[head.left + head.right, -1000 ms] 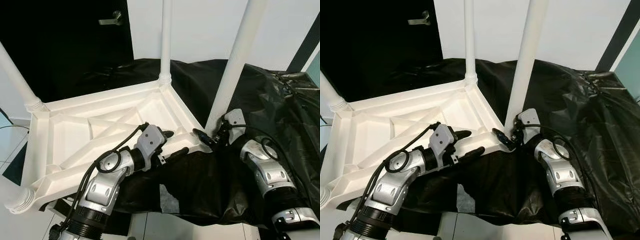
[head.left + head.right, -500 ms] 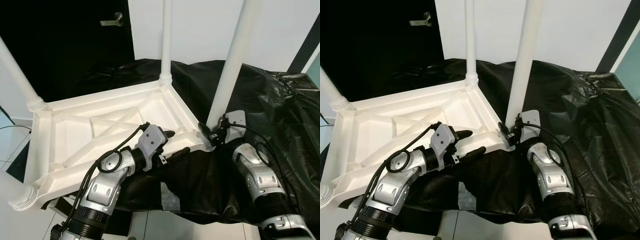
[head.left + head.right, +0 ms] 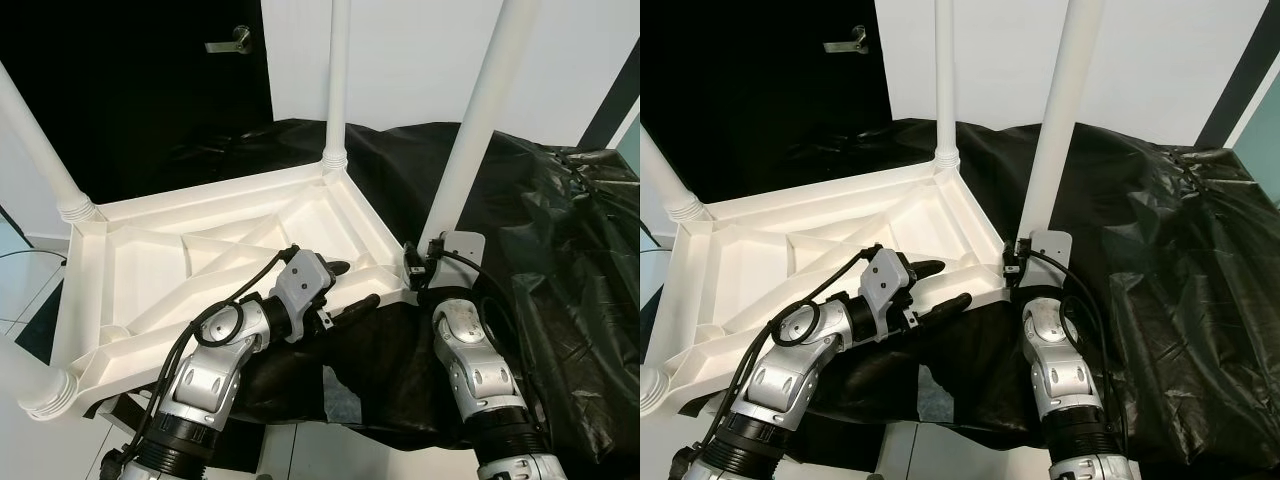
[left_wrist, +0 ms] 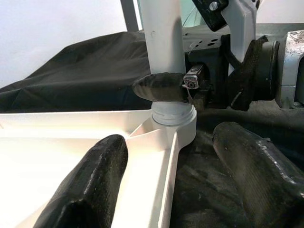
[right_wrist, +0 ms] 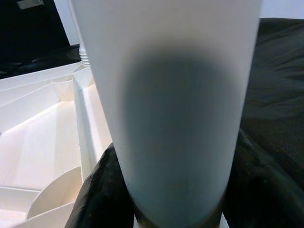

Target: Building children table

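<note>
A white plastic children's table (image 3: 150,270) lies upside down on a black sheet, with its legs pointing up. My right gripper (image 3: 415,262) is shut on the base of the near-right table leg (image 3: 470,150), where it meets the corner socket. In the right wrist view the leg (image 5: 166,118) sits between both black fingers (image 5: 99,190). My left gripper (image 3: 356,283) is open and straddles the table's front rim just left of that corner, one finger inside the underside and one outside. The left wrist view shows the leg (image 4: 161,42) with a right fingertip (image 4: 159,87) across it.
Other legs stand at the far corner (image 3: 336,80), the left corner (image 3: 35,150) and the near-left corner (image 3: 20,370). Crumpled black sheet (image 3: 560,230) covers the surface to the right. A dark door with a handle (image 3: 228,40) is behind, and white floor lies below the front edge.
My right forearm has swung to the left around the leg, and its wrist has turned while the fingers stay on the leg's base. The left arm has held still. The camera shifted slightly.
</note>
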Robot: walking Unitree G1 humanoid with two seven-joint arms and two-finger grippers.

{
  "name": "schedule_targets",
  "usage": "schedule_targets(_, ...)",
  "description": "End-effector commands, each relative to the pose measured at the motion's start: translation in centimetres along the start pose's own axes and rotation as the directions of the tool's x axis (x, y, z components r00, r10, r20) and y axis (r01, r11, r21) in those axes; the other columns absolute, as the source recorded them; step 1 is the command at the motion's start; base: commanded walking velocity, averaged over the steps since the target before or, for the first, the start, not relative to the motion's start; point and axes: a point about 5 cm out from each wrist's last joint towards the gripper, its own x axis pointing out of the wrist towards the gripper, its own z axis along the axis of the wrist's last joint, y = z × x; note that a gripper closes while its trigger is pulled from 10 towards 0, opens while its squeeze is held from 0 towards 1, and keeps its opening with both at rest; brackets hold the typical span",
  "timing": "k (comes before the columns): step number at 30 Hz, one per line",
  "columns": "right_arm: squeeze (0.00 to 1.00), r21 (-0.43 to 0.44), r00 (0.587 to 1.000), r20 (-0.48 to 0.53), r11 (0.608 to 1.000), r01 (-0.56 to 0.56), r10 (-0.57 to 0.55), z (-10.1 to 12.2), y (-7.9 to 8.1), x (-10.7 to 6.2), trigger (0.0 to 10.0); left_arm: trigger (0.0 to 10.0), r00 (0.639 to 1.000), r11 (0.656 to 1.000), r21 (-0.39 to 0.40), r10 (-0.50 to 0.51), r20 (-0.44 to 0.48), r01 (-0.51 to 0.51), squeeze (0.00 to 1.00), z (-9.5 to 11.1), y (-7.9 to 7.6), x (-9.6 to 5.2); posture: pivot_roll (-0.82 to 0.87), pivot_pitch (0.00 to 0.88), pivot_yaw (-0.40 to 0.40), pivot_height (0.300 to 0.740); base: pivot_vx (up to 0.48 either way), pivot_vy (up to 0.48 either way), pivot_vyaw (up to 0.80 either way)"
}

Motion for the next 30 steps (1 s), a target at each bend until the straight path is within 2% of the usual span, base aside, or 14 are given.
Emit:
schedule_targets(1, 0.00, -0.006, 0.995, -0.085, 0.999, 0.046, -0.047, -1.8, -1.0, -0.5, 10.0, 10.0, 0.999, 0.999, 0.001, 0.034, -0.008, -0.034, 0.00, -0.2, 0.1, 0.0, 0.06, 0.000, -0.019, 0.740, 0.000, 0.000, 0.00)
schedule_targets(6, 0.00, -0.012, 0.998, -0.058, 0.999, 0.035, -0.035, -1.2, -1.1, -0.5, 10.0, 10.0, 0.999, 0.999, 0.001, 0.034, -0.005, -0.034, 0.00, -0.1, 0.0, 0.2, 0.06, 0.000, -0.020, 0.740, 0.000, 0.000, 0.00)
schedule_targets(7, 1.00, -0.007, 0.998, -0.054, 1.000, 0.026, -0.026, -1.1, -1.0, -0.5, 10.0, 10.0, 0.999, 0.999, 0.001, 0.035, -0.004, -0.035, 0.00, -0.1, 0.0, 0.3, 0.06, 0.000, -0.020, 0.740, 0.000, 0.000, 0.00)
schedule_targets(11, 1.00, 0.010, 0.999, 0.008, 0.999, -0.052, 0.052, -0.1, -1.3, -0.5, 10.0, 10.0, 0.999, 0.999, -0.002, 0.040, -0.004, -0.040, 0.00, -0.1, 0.0, 0.2, 0.06, 0.000, -0.023, 0.740, 0.000, 0.000, 0.00)
schedule_targets(17, 1.00, 0.016, 0.993, 0.033, 0.993, -0.113, 0.113, 0.2, -1.6, -0.5, 10.0, 10.0, 0.999, 0.999, -0.003, 0.042, -0.003, -0.042, 0.00, 0.0, 0.1, 0.2, 0.06, 0.000, -0.022, 0.740, 0.000, 0.000, 0.00)
schedule_targets(18, 0.45, 0.008, 0.984, 0.044, 0.985, -0.173, 0.172, 0.4, -1.8, -0.4, 10.0, 10.0, 0.999, 0.999, -0.003, 0.044, -0.003, -0.044, 0.00, 0.0, 0.1, 0.2, 0.06, 0.000, -0.019, 0.740, 0.000, 0.000, 0.00)
schedule_targets(19, 0.00, -0.001, 0.969, 0.052, 0.970, -0.243, 0.243, 0.6, -2.0, -0.3, 10.0, 10.0, 0.999, 0.999, -0.003, 0.046, -0.003, -0.046, 0.00, 0.0, 0.2, 0.1, 0.06, 0.000, -0.013, 0.740, 0.000, 0.000, 0.00)
schedule_targets(20, 0.00, -0.001, 0.969, 0.052, 0.970, -0.243, 0.243, 0.6, -2.0, -0.3, 10.0, 10.0, 0.999, 0.999, -0.003, 0.046, -0.003, -0.046, 0.00, 0.0, 0.2, 0.1, 0.06, 0.000, -0.013, 0.740, 0.000, 0.000, 0.00)
schedule_targets(23, 0.00, -0.060, 0.911, 0.055, 0.912, -0.406, 0.410, 1.1, -2.5, 0.2, 10.0, 10.0, 0.999, 0.999, -0.005, 0.047, -0.003, -0.047, 0.00, 0.0, 0.2, 0.1, 0.06, 0.000, -0.009, 0.740, 0.000, 0.000, 0.00)
schedule_targets(26, 0.00, -0.079, 0.891, 0.050, 0.891, -0.446, 0.450, 1.3, -2.6, 0.5, 10.0, 10.0, 0.999, 0.999, -0.005, 0.048, -0.003, -0.048, 0.00, 0.0, 0.3, 0.1, 0.06, 0.000, -0.009, 0.740, 0.000, 0.000, 0.00)
schedule_targets(30, 0.00, -0.148, 0.806, -0.007, 0.797, -0.586, 0.592, 1.8, -3.0, 1.5, 10.0, 10.0, 0.999, 0.999, -0.003, 0.050, 0.000, -0.050, 0.00, 0.0, 0.5, 0.1, 0.05, 0.000, -0.006, 0.740, 0.000, 0.000, 0.00)
